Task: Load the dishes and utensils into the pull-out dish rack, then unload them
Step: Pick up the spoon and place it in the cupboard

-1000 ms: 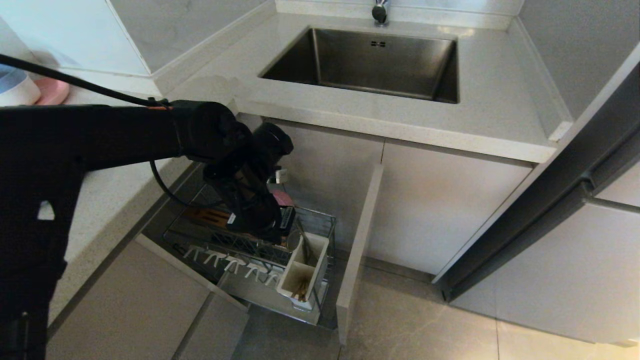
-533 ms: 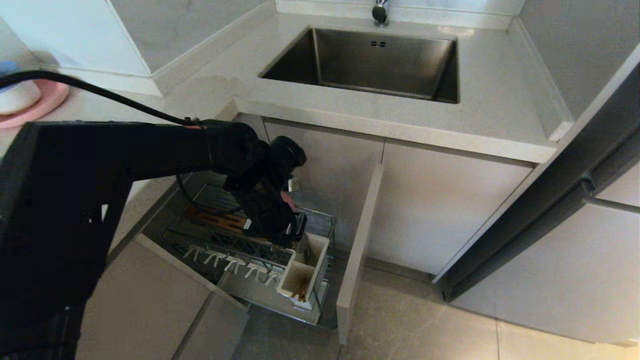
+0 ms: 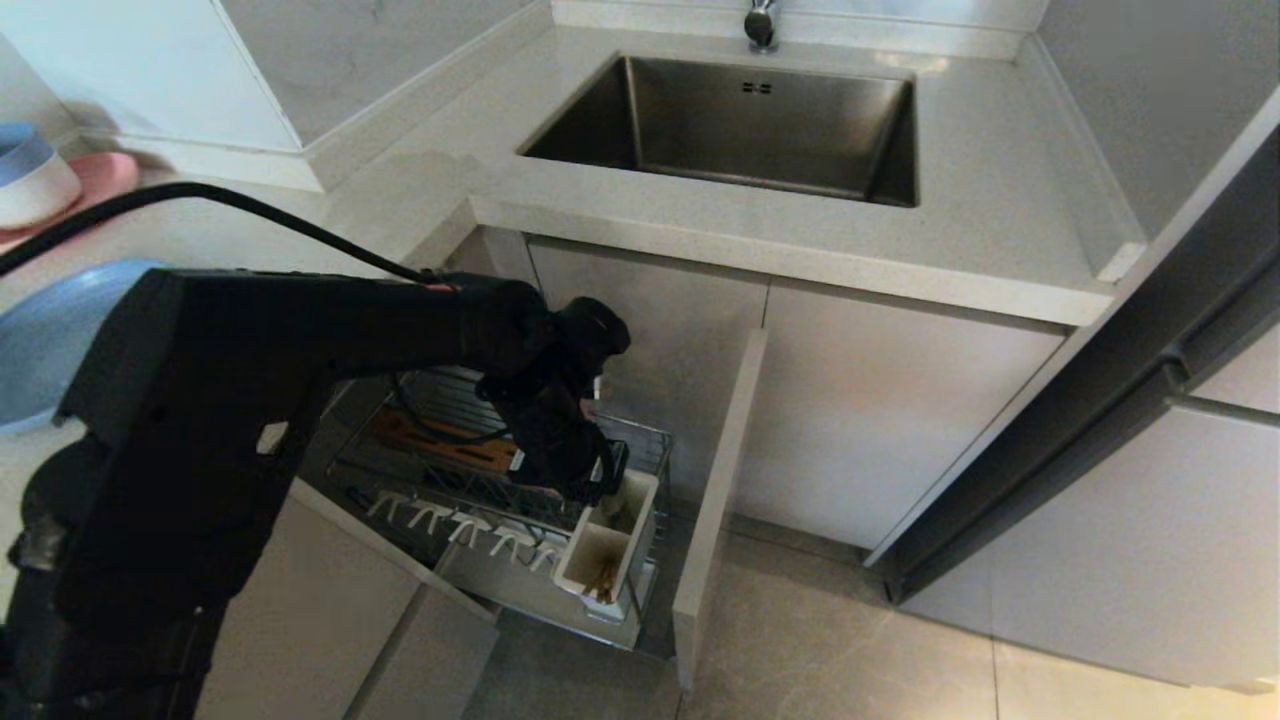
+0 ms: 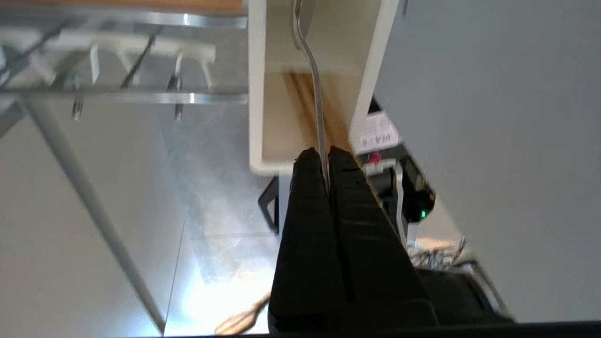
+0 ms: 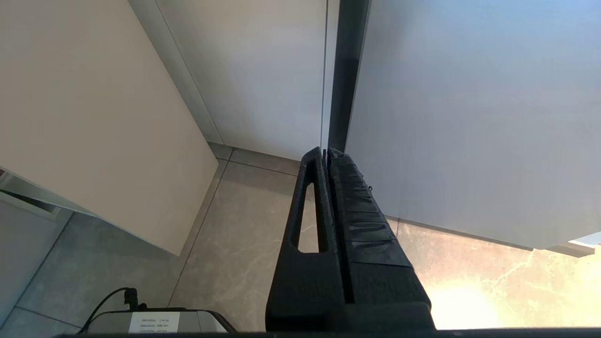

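Head view: the left end effector (image 3: pixel 598 487) reaches down over the pull-out dish rack (image 3: pixel 440 480), which stands drawn out of the cabinet under the desk at the left, its tip at the back compartment of the white utensil box (image 3: pixel 607 545). In the left wrist view its fingers (image 4: pixel 305 188) are pressed together on the thin handle of the silver utensil (image 4: pixel 312 70), whose far end runs into the box's back compartment; the bowl end is cut off, so it may be a spoon. The chopsticks (image 3: pixel 603 578) lie in the front compartment of the box. White plate prongs (image 3: pixel 455 525) line the near side of the rack and the brown wooden strip (image 3: pixel 440 440) lies further back, partly behind the arm. The blue plate (image 3: pixel 45 335) rests on the desk (image 3: pixel 250 235) at the left, partly hidden by the arm. Further back on the desk a blue-and-white bowl (image 3: pixel 30 175) sits on a pink plate (image 3: pixel 100 175). In the right wrist view the right end effector (image 5: pixel 325 155) hangs beside the cabinet fronts above the floor tiles (image 5: pixel 244 234), fingers closed together and holding nothing.
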